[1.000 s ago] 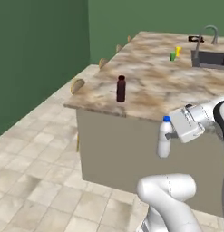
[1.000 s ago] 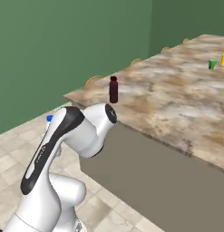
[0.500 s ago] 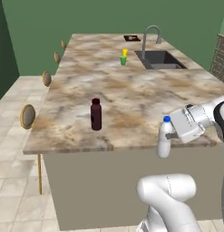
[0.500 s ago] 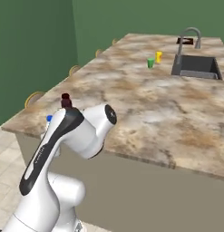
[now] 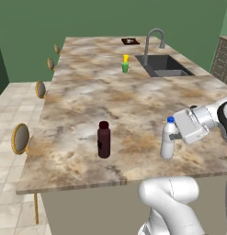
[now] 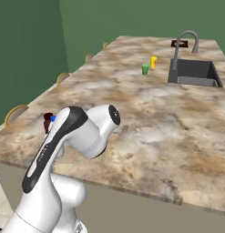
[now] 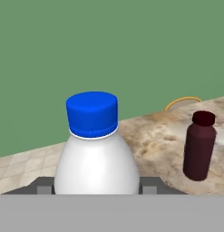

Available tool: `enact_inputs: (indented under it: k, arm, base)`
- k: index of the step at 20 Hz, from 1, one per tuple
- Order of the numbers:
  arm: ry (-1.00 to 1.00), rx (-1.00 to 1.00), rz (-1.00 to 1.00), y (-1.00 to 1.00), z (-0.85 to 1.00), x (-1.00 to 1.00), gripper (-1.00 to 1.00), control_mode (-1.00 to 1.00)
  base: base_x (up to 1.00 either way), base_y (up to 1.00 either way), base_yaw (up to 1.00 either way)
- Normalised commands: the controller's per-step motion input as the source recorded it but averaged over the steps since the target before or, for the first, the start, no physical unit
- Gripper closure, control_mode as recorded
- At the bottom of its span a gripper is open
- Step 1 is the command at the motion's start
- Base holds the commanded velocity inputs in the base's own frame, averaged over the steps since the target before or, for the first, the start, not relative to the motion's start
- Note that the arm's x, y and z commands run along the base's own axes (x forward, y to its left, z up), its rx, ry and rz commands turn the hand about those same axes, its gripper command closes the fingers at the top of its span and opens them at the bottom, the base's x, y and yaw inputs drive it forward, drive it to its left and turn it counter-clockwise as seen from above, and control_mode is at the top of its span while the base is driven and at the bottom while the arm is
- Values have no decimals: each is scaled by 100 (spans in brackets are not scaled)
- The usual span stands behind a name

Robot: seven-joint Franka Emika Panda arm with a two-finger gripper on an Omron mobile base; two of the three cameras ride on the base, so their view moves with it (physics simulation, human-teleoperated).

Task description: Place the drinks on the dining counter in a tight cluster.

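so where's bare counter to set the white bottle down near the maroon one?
The pincer holds the blue-capped white bottle over the dining counter. Bare stone lies between it and the maroon bottle, and in the wide stretch beyond them up to the green and yellow items. The sink and faucet crowd the far right.

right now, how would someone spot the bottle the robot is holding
Find the long marbled counter with the sink. At its near edge the gripper is shut on a small white bottle. Its bright blue cap sets it apart from the squat dark maroon bottle standing beside it.
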Motion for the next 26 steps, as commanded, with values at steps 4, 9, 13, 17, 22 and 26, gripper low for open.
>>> enact_inputs:
  k: [4, 9, 13, 17, 22, 26]
  arm:
    - [0, 0, 0, 0, 0, 0, 100, 100]
    - [0, 0, 0, 0, 0, 0, 100, 100]
    - [0, 0, 0, 0, 0, 0, 100, 100]
    - [0, 0, 0, 0, 0, 0, 100, 100]
    - [0, 0, 0, 0, 0, 0, 100, 100]
    - [0, 0, 0, 0, 0, 0, 100, 100]
  base:
    - [29, 41, -2]
    - [0, 54, 0]
    - [26, -3, -5]
    - [9, -3, -6]
    - [0, 0, 0]
    - [0, 0, 0]
